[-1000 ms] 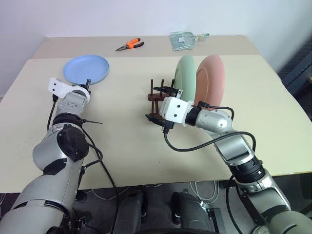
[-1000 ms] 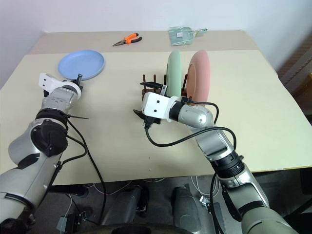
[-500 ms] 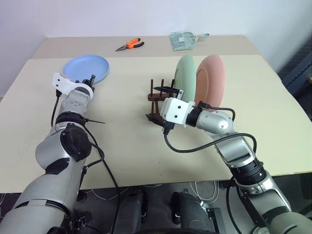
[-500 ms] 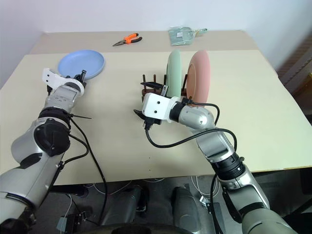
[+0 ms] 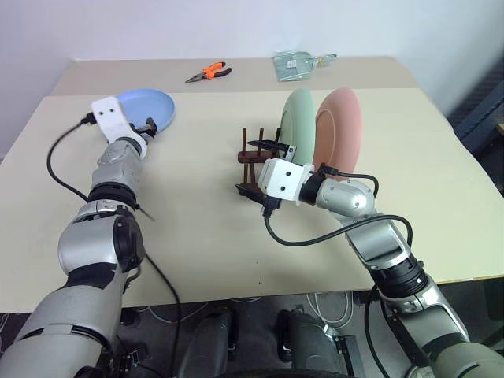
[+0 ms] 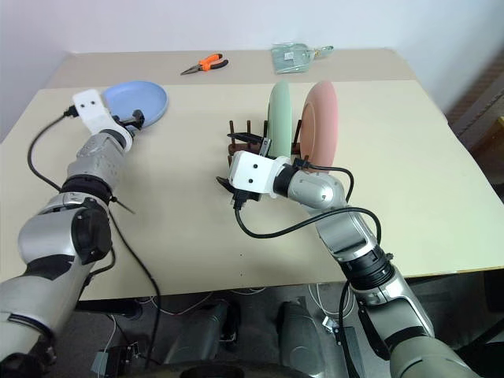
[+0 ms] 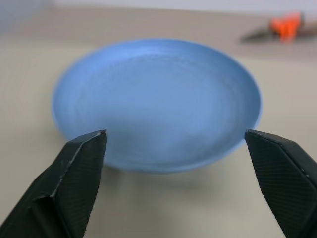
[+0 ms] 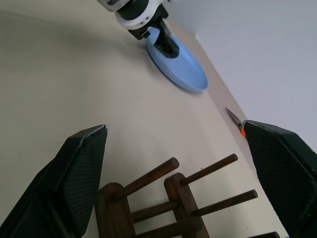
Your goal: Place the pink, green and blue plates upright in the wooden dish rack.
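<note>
The blue plate (image 7: 157,101) lies flat on the beige bench (image 5: 197,220), at its far left part, well apart from the rack (image 5: 256,161). The left pincer (image 7: 178,148) sits level at the plate's near rim with its two black fingers (image 7: 74,173) spread wide, one toward each side of the plate; they have hold of nothing, and whether the tips touch the rim cannot be told. The green plate (image 5: 299,122) and the pink plate (image 5: 340,134) stand upright on edge in the dark wooden rack near the middle of the bench, side by side, the green one to the left and the pink one to the right, with a narrow gap between them. To the left of the green plate several bare pegs of the rack stand free. The right pincer (image 8: 183,163) hangs level just at the near left end of the rack, its fingers (image 8: 74,173) wide apart and gripping nothing, with the rack's pegs showing between them in the right wrist view. At the far edge of the bench lie orange-handled pliers (image 5: 209,73) and, further right, a small clear packet (image 5: 295,63).
</note>
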{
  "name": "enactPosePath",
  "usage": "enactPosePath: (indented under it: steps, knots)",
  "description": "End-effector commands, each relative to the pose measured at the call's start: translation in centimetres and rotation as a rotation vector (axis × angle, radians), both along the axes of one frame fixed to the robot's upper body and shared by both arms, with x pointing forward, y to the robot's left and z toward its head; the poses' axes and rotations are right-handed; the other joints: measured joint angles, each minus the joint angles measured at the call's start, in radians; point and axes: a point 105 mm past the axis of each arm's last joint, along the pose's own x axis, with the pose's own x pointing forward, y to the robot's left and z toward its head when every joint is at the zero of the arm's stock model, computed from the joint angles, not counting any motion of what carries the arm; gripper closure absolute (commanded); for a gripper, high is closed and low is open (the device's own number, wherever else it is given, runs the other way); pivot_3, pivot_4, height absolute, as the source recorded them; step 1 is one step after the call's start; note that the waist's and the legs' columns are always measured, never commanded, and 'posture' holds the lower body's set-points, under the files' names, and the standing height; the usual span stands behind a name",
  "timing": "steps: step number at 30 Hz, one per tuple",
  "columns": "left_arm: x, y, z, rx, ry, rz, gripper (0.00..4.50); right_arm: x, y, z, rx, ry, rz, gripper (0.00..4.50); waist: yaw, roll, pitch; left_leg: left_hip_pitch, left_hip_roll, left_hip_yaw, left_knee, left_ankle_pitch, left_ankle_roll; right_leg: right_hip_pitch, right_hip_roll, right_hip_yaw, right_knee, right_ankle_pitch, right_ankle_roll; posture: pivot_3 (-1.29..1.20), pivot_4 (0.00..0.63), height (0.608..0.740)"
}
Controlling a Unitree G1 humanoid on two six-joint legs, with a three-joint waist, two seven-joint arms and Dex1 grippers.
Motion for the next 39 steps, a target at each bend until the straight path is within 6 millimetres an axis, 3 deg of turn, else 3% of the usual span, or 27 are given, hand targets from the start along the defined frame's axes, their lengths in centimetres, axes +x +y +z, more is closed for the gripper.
enactPosePath:
  steps: [1, 15, 25, 39]
  knots:
    - [0.0, -0.1, 0.3, 0.211, 0.043, -0.051, 0.27, 0.0, 0.2, 1.3, 0.024, -0.05, 0.007, 0.0, 0.001, 0.0, 0.0, 0.0, 0.0, 0.0, 0.0, 0.0, 0.0, 0.0, 0.0, 0.0, 0.0, 0.0, 0.0, 0.0, 0.15, 0.74]
    - [0.0, -1.4, -1.7, 0.233, 0.159, -0.161, 0.27, 0.1, -0.1, 1.1, 0.023, -0.051, -0.011, 0.0, 0.0, 0.0, 0.0, 0.0, 0.0, 0.0, 0.0, 0.0, 0.001, 0.0, 0.0, 0.0, 0.0, 0.0, 0.0, 0.0, 0.15, 0.74]
    - [0.1, -1.6, -1.5, 0.203, 0.162, -0.156, 0.27, 0.2, -0.2, 1.2, 0.024, -0.055, -0.018, 0.0, 0.0, 0.0, 0.0, 0.0, 0.0, 0.0, 0.0, 0.0, 0.001, 0.0, 0.0, 0.0, 0.0, 0.0, 0.0, 0.0, 0.15, 0.74]
    - [0.1, -3.6, -1.2, 0.117, 0.064, -0.279, 0.12, 0.0, -0.2, 1.1, 0.032, -0.049, -0.018, 0.0, -0.002, 0.0, 0.0, 0.0, 0.0, 0.0, 0.001, 0.0, 0.001, 0.0, 0.0, 0.0, 0.0, 0.0, 0.0, 0.0, 0.15, 0.74]
